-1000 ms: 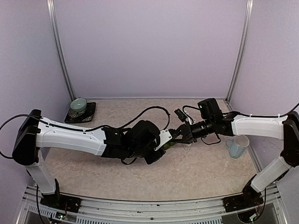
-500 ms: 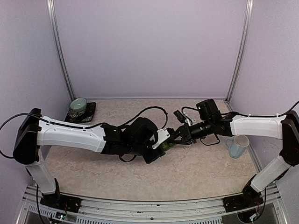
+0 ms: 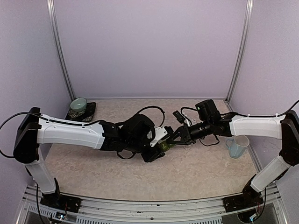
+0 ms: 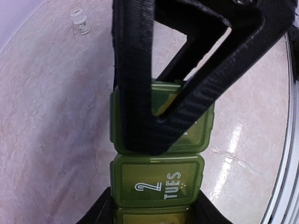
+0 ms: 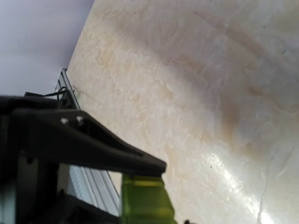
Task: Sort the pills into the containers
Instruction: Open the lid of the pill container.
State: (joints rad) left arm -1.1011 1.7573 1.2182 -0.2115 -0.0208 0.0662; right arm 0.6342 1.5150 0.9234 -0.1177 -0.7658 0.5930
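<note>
Left wrist view: the left gripper [image 4: 154, 206] has its two fingers on the long sides of the containers [image 4: 156, 182]. The strip sits between them, but the gripper is opening. The lid between the fingers reads "2 TUES". The compartment below it is cut off by the bottom edge of the frame.

The right gripper [image 4: 156, 133] comes in from above with its fingers closed on the strip. Its tip rests on the far end compartment and covers most of that lid. I cannot tell if this lid is lifted or what lies inside.

On the right wrist view both black fingers are seen, with the green end of the strip between them.

Under the strip is the beige marbled table [image 4: 56, 116]. A small white bottle [image 4: 82, 22] stands on it, well apart from the strip; its label is too small to read.

From the top, both arms meet near the middle of the table and the strip is only a green spot between them. A pale blue mug [image 3: 237, 146] stands by the right arm. A pale green bowl [image 3: 78, 104] sits on a dark mat [image 3: 86, 115] in the far left corner.
</note>
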